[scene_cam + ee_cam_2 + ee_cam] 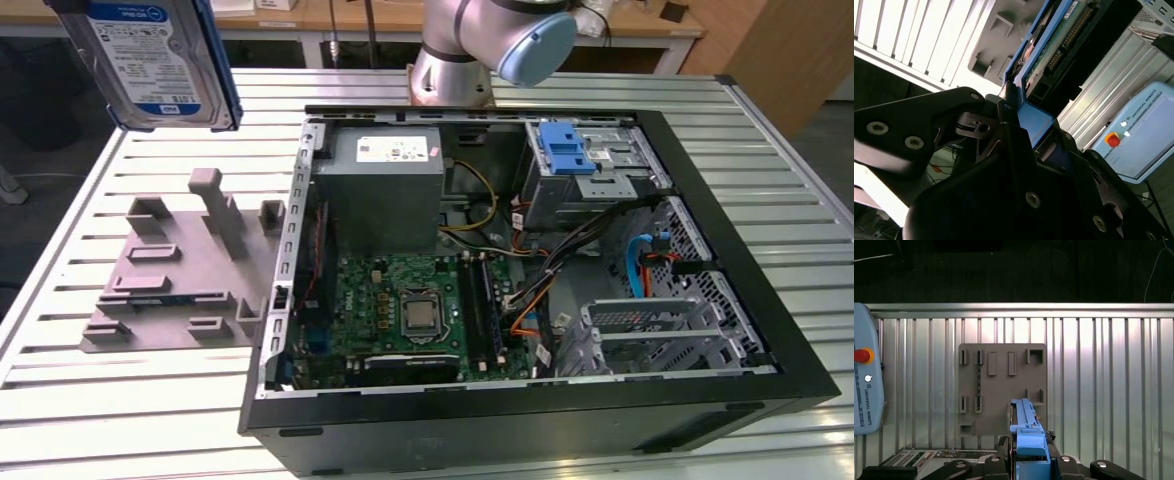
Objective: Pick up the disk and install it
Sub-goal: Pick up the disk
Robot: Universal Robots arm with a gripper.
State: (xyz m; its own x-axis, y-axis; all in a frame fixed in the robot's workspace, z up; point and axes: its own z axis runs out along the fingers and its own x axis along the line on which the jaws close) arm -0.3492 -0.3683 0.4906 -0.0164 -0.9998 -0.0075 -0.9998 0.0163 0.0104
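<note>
The disk (pixel 151 62) is held in the air, clear of the slatted bench (pixel 120 400), on the exterior view's left of the open computer case (pixel 534 270). It is a silver drive with a blue-and-white label and a blue plastic frame. The first wrist view shows it edge-on above the grey fixture plate (pixel 999 385). The hand (pixel 1028 454) is clamped on its blue bracket.

Disk (pixel 147 60): silver metal, glossy label, smooth blue plastic bracket (pixel 1026 440). Table (pixel 134 420): ribbed pale metal. Fixture (pixel 167 275), exterior view's 9 o'clock: matt grey plastic.
</note>
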